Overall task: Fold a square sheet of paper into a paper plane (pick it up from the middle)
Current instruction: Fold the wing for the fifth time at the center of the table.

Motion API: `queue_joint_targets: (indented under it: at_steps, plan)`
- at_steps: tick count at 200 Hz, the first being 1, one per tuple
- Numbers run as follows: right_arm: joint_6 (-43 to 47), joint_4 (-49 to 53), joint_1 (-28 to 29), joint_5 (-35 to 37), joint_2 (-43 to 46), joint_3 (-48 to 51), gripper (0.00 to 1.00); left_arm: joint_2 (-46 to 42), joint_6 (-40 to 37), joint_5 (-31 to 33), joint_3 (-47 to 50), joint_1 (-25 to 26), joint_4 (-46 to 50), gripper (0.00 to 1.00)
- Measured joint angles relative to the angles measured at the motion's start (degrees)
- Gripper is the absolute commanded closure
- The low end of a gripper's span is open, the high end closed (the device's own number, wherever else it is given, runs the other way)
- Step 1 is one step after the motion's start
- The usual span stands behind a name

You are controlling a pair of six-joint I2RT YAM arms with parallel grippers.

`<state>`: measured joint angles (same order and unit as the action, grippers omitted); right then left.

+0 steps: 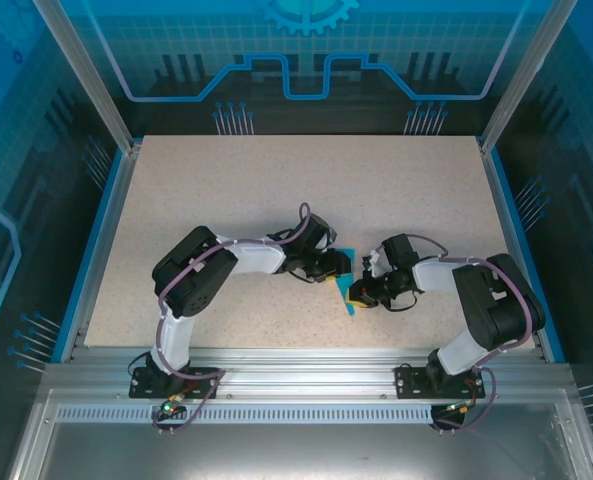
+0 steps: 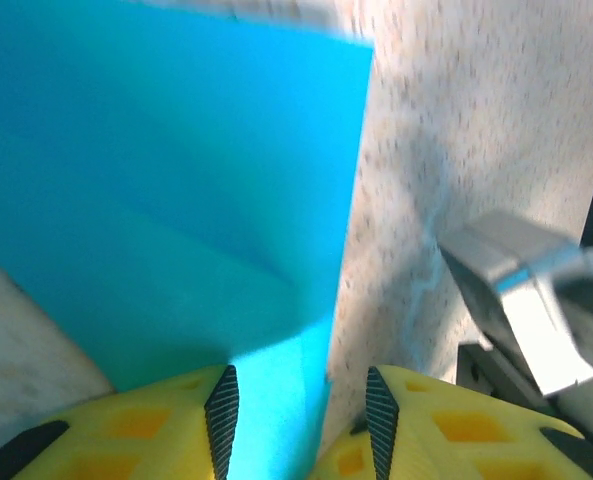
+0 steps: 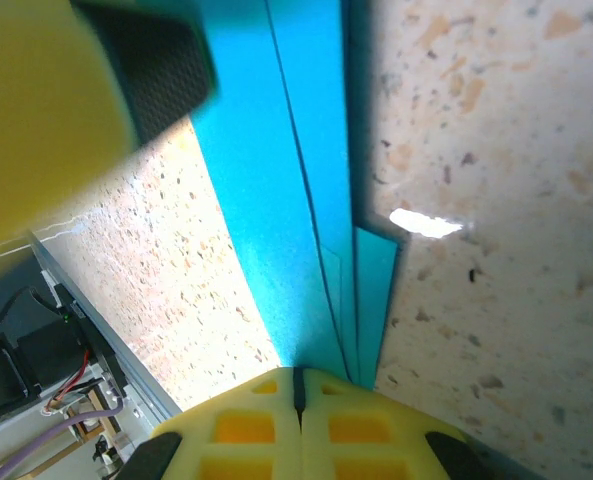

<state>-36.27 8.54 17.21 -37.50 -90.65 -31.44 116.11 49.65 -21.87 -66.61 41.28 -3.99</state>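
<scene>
Speckled beige bench (image 1: 276,190) inside a frame of aluminium posts and blue printed panels, seen from above and from both wrists. The paper sheet (image 2: 176,180), teal and already creased into overlapping layers, lies low over the bench near its front centre, between the two claws. The right claw (image 3: 298,385) is closed flat on one narrow end of the sheet; the folded layers run out from the seam of its fingers, so this grip probably serves as an anchor that stops the paper sliding while a crease is worked. The left claw (image 2: 301,405) stands part-way apart, its ribbed pads (image 2: 223,415) on either side of a strip of the sheet with bench showing in the gap beside it, and it clamps nothing. This looks like a stance for taking or pressing a fold. Both arms are bent at the elbow, forearms turned inward toward each other, wrists brought low and close together.
</scene>
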Motion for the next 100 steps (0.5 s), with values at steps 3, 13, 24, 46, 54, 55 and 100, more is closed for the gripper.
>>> queue_joint_targets:
  at_steps: [3, 13, 24, 46, 54, 55, 100]
  plan:
    - [0.09, 0.0, 0.0, 0.0, 0.0, 0.0, 1.0, 0.15, -0.2, 0.0, -0.35, -0.44, 0.28, 0.56]
    - [0.13, 0.0, 0.0, 0.0, 0.0, 0.0, 1.0, 0.55, -0.59, 0.02, -1.22, -1.64, 0.9, 0.56]
    - [0.15, 0.0, 0.0, 0.0, 0.0, 0.0, 1.0, 1.05, -1.18, 0.02, -2.23, -2.97, 1.44, 0.56]
    - [0.33, 0.0, 0.0, -0.02, 0.0, 0.0, 1.0, 1.81, -2.62, 0.04, -3.91, -5.62, 2.69, 0.55]
    - [0.35, 0.0, 0.0, -0.02, 0.0, 0.0, 1.0, 2.21, -3.19, 0.04, -4.59, -6.64, 3.08, 0.55]
    - [0.35, 0.0, 0.0, -0.02, 0.0, 0.0, 1.0, 2.27, -3.21, 0.04, -4.66, -6.73, 3.1, 0.55]
    - [0.57, -0.02, 0.02, -0.04, 0.07, 0.02, 1.0, 3.13, -4.66, -0.17, -7.3, -10.47, 5.35, 0.51]
